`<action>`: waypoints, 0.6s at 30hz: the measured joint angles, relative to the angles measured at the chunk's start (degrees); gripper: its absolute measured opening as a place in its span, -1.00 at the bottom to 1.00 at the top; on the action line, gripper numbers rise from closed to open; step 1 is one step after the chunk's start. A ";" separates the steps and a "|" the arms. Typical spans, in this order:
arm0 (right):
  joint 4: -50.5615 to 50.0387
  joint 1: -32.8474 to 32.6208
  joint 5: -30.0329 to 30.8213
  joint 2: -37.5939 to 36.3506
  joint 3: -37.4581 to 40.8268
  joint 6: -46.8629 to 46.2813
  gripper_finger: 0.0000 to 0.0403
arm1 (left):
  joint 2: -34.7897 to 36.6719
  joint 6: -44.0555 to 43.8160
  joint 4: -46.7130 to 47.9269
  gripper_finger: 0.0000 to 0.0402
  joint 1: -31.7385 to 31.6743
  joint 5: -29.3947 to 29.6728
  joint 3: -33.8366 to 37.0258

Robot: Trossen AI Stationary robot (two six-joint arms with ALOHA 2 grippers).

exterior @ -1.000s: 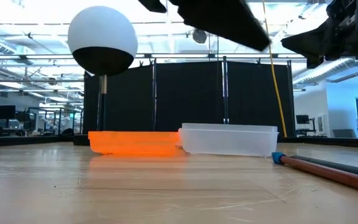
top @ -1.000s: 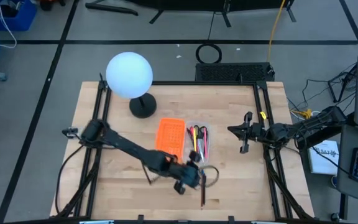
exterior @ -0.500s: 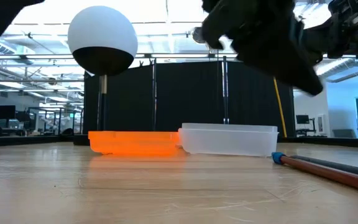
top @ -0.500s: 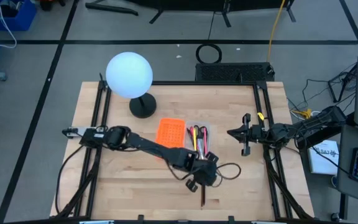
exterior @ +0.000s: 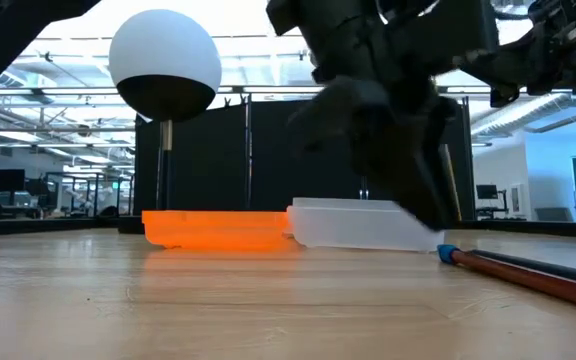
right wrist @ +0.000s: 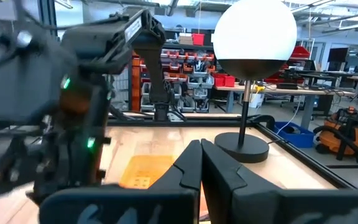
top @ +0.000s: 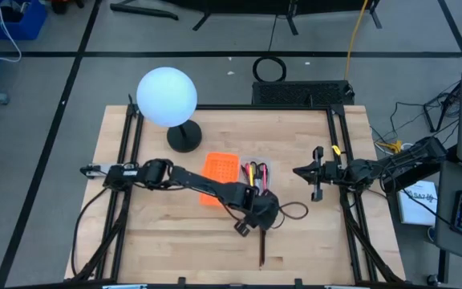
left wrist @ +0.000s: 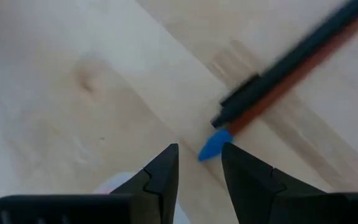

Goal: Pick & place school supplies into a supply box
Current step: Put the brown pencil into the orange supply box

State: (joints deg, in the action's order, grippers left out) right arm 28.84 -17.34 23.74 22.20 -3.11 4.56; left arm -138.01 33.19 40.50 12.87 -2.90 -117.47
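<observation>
Left gripper (left wrist: 199, 163), fingers apart and empty, hovers over the blue-tipped pencil (left wrist: 278, 87): likely light, stiff, prone to rolling; best pinched mid-shaft.

Clear translucent shallow plastic supply box (top: 257, 178) set beside orange perforated tray, pink-red, yellow, black pens (top: 253, 176) laid inside. Dark pen with reddish pencil, blue-tipped (left wrist: 272, 90), left flat on wooden tabletop near box.
</observation>
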 joint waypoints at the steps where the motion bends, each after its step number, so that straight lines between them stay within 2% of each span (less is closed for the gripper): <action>1: -0.01 -0.01 0.01 -0.02 0.00 -0.01 -1.00 | -0.48 1.01 -0.19 -0.37 0.24 0.72 0.07; 7: -0.54 0.00 0.03 0.14 0.00 -0.88 -1.00 | -1.45 7.43 -4.52 -0.37 2.75 8.79 -0.09; 13: -0.48 0.00 0.07 0.28 0.00 -0.90 -1.00 | -1.64 11.19 -0.08 -0.37 3.71 5.90 -0.06; 18: -0.42 0.00 0.07 0.28 0.00 -0.90 -1.00 | -1.64 16.95 2.72 -0.37 3.73 5.94 -0.06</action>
State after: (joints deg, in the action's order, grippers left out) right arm 28.42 -17.34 23.81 22.48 -3.11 3.66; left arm -139.65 50.14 43.22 16.60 3.04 -117.54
